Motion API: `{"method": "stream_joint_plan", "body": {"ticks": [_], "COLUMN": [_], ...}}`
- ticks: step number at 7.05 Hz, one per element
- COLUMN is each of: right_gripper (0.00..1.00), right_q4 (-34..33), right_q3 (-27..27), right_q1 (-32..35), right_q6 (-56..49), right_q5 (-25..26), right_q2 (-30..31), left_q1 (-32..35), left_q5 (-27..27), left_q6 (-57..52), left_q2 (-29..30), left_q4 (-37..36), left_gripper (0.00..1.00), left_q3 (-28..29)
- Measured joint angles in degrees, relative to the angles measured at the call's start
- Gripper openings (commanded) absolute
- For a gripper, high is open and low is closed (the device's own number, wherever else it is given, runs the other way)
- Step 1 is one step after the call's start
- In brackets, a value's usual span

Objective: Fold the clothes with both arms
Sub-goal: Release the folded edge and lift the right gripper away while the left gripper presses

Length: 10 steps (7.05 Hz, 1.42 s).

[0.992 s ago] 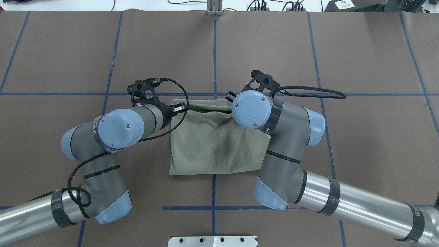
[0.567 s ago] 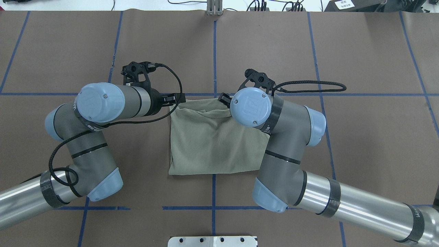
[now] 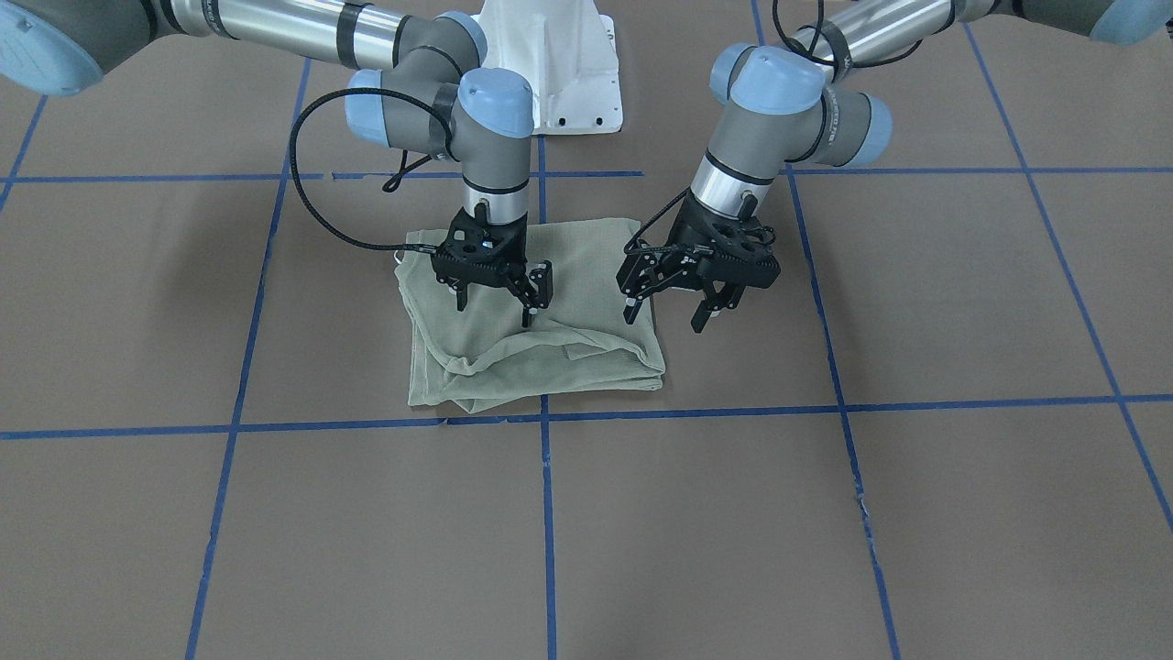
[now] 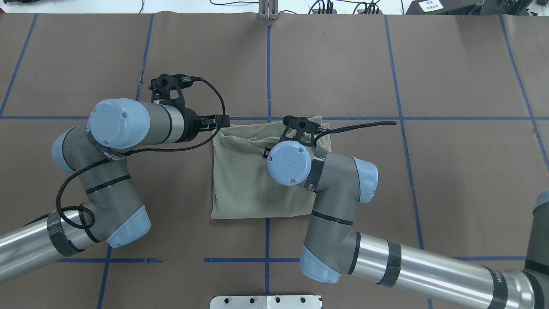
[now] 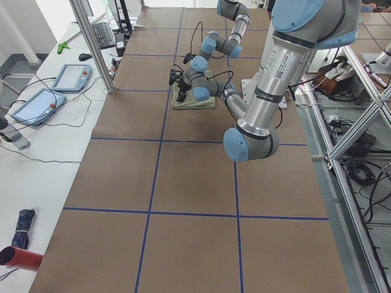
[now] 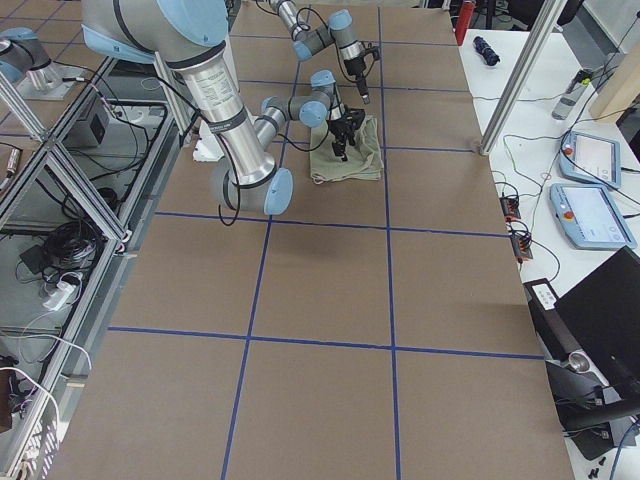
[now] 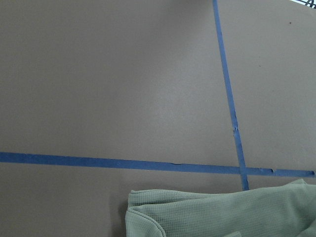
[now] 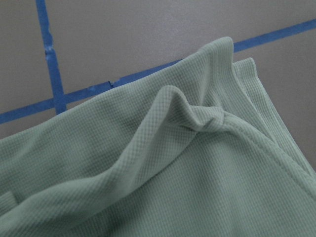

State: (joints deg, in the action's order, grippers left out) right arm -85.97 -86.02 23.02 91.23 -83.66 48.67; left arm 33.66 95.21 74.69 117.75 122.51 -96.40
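In the front-facing view, the olive-green knit shirt (image 3: pixel 541 371) is seen lying folded into a rough rectangle on the bench (image 3: pixel 916 504). Both hands are poised just above it, the right hand (image 3: pixel 495 307) over the cloth and the left hand (image 3: pixel 667 313) at its edge, with the fingers of each spread apart and nothing held. From overhead, the edge farthest from the robot is shown rumpled, and the right hand is hidden beneath its own wrist. In the two side views nothing finer can be told. In the left wrist view, a hemmed corner is seen near a blue tape line (image 7: pixel 123 163); in the right wrist view, a raised wrinkle is shown. The fabric is judged light, limp and mildly grippy. It is best pinched at the far corners through every layer, since the fold would likely be opened by a hold on the top layer alone.
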Motion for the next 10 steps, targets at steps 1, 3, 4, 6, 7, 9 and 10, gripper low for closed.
{"method": "stream_joint_plan", "body": {"ticks": [1,3,4,6,7,9,10], "right_gripper": [1.0,1.0,1.0,1.0,1.0,1.0,1.0], "right_q4": [0.0,0.07,-0.18,-0.25,1.76,6.23,6.89], "right_q3": [2.15,6.5,7.88,9.02,8.34,6.35,5.71], "right_q1": [1.79,7.95,10.83,14.69,16.0,17.12,17.19], "right_q6": [-1.56,-6.26,-8.76,-13.21,-14.41,-15.11,-15.17], "right_q5": [0.06,-0.29,-0.61,-3.61,-7.87,-13.37,-14.05], "right_q2": [-0.49,-1.33,-1.4,-1.35,-1.27,-0.8,-0.61], "left_q1": [0.0,0.0,0.0,-0.25,-0.48,-1.95,-3.69], "left_q5": [-0.01,-0.02,-0.02,-0.04,-0.1,-0.62,-1.7], "left_q6": [0.01,0.04,0.1,0.22,0.19,0.04,-0.05], "left_q2": [-0.08,-0.4,-0.46,-0.45,-0.24,0.92,1.35], "left_q4": [0.03,0.15,0.17,0.18,0.02,-0.25,-0.26], "left_gripper": [1.0,1.0,1.0,1.0,1.0,1.0,1.0], "left_q3": [0.03,0.09,0.18,0.73,1.27,3.67,4.74]}}
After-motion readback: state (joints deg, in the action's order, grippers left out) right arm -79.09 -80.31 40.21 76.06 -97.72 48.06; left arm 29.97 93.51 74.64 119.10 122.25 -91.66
